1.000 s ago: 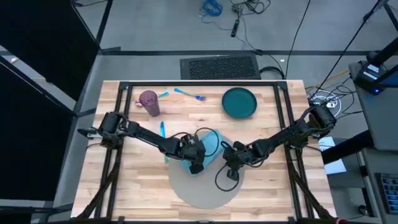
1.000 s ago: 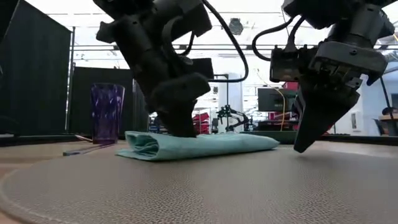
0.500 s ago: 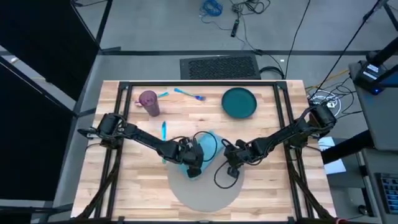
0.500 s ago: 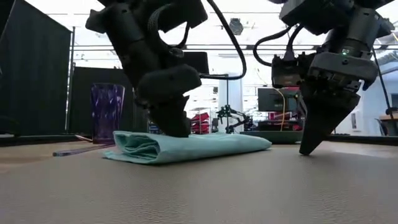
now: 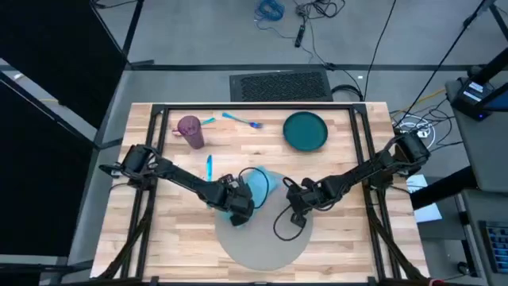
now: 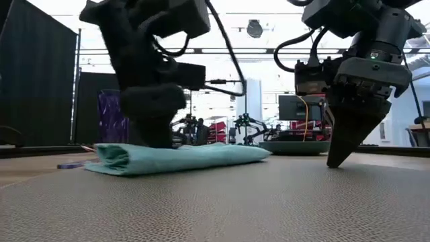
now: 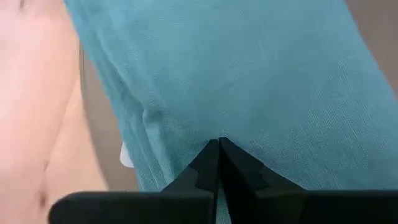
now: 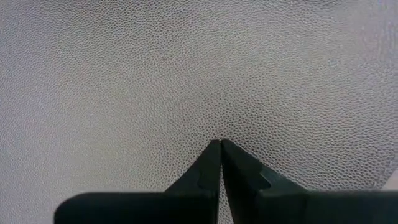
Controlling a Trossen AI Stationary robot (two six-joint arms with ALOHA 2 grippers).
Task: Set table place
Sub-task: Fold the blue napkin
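A folded teal napkin lies across the far left rim of the large round grey placemat, partly on the wooden table. My left gripper stands shut with its tips on the napkin's left part. My right gripper is shut too, its tips down on the mat's right part. The dark teal plate sits at the far right of the table. My left gripper presses its shut fingertips down on the napkin's top layer, near its left end, coming from above. The napkin lies flat under them on the mat and the table. My right gripper presses its shut fingertips on the bare placemat surface, slanting down from above; the mat lies flat on the table.
A purple cup stands at the far left. Blue cutlery pieces lie near it and along the far edge. A black cable loops over the mat below the right gripper. The table's black frame runs along both sides.
My left gripper has gone toward the table's left edge, staying shut, and has dragged the napkin along with it. The napkin has slid leftward over the mat's rim, still folded and flat. My right gripper has kept its place on the mat.
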